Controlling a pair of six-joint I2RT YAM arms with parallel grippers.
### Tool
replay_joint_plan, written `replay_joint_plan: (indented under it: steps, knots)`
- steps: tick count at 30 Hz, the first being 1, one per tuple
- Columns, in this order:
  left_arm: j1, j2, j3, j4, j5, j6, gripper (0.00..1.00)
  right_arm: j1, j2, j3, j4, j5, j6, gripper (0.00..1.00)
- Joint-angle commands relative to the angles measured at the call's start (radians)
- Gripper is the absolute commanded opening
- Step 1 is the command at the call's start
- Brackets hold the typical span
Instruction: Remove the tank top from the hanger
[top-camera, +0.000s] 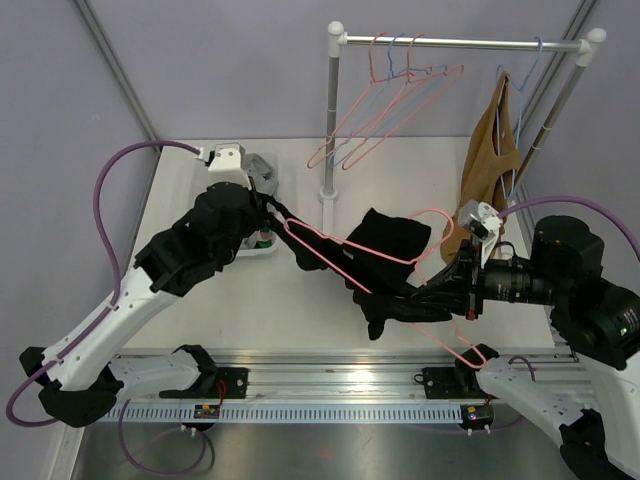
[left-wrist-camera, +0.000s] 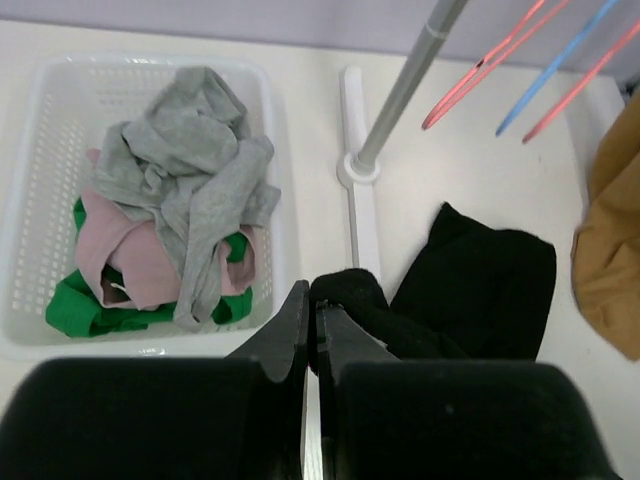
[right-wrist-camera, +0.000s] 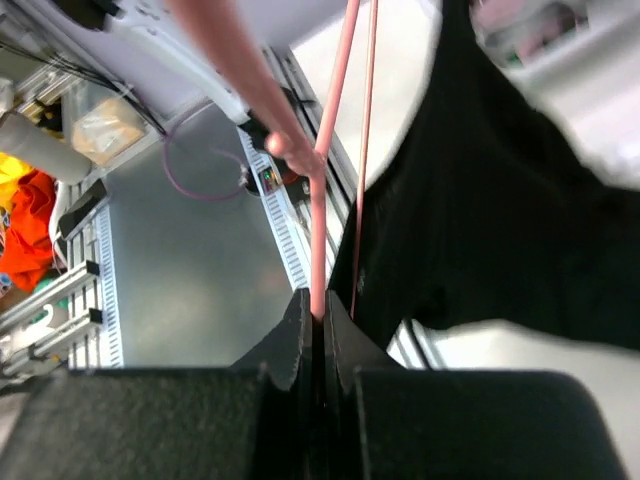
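A white desk (top-camera: 280, 300) sits in a booth with plain lilac-grey walls (top-camera: 200, 70), and a metal rail runs along its near edge.

At the back stands a white clothes rack (top-camera: 460, 43) carrying empty pink and blue spare hangers (top-camera: 400, 100) and, at its right end, a tan garment (top-camera: 490, 160). A white basket (left-wrist-camera: 30, 200) at back left holds crumpled grey, pink and green clothes and is partly hidden behind the left arm.

The black tank top (top-camera: 390, 240) is mid-desk, draped in loose folds on a thin pink hanger (top-camera: 330, 245) stretched between both arms. The left gripper (top-camera: 257, 198) is pinched tight on a black edge of the tank top. The right gripper (top-camera: 432, 292) is clamped on the hanger's wire.
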Motion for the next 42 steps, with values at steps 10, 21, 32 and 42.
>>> replay_joint_plan:
  steps: [10,21,32,42]
  knots:
    - [-0.041,-0.225,-0.355,0.287,0.846,0.032,0.00,0.009,-0.140,-0.406,1.167,0.216,0.286,0.00]
    - [-0.220,-0.174,-0.465,0.131,0.367,-0.069,0.00,0.009,-0.059,-0.239,0.802,0.796,0.222,0.00]
    - [-0.220,-0.171,-0.264,-0.128,0.199,0.058,0.74,0.009,0.001,-0.106,0.179,1.103,0.283,0.00]
    - [-0.220,-0.287,-0.305,-0.197,0.199,0.095,0.99,-0.026,0.441,0.343,0.155,1.131,0.165,0.00]
